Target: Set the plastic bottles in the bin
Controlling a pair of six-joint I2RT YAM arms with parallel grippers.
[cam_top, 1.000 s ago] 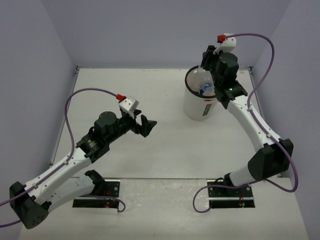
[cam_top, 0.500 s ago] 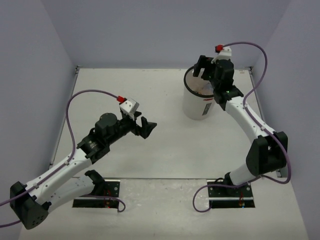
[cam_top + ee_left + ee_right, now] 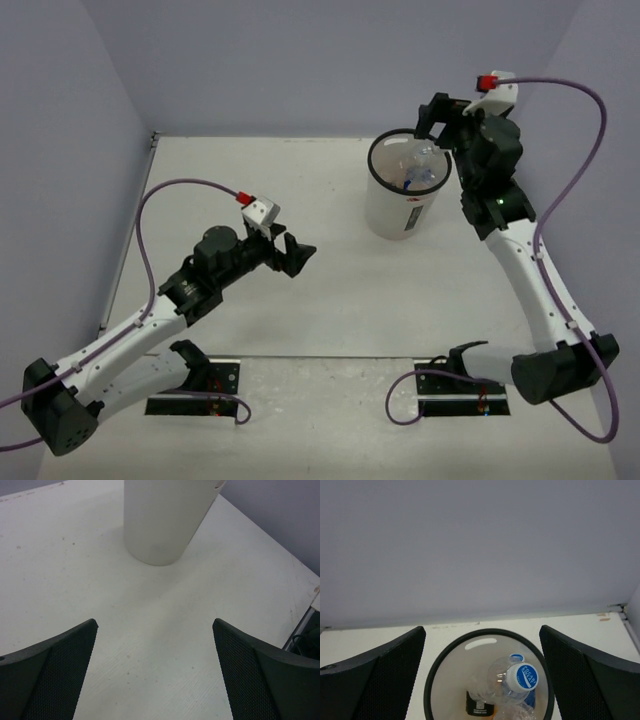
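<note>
The bin [image 3: 403, 205], a white bucket with a black rim [image 3: 431, 680], stands at the back right of the table. Inside lie plastic bottles [image 3: 421, 173]: a clear one with a blue and white cap [image 3: 514, 679] on top, a black-labelled one [image 3: 480, 706] beneath, and a blue label at the side. My right gripper [image 3: 440, 112] hovers open above the bin's far right edge with nothing between its fingers [image 3: 380, 675]. Mid-left over bare table, my left gripper [image 3: 296, 252] is open and empty, and the bin's wall [image 3: 160, 520] shows ahead of it.
Grey walls close off the back and both sides of the white table [image 3: 300, 180]. The bin stands near the back right corner. The table's right edge [image 3: 305, 605] shows in the left wrist view.
</note>
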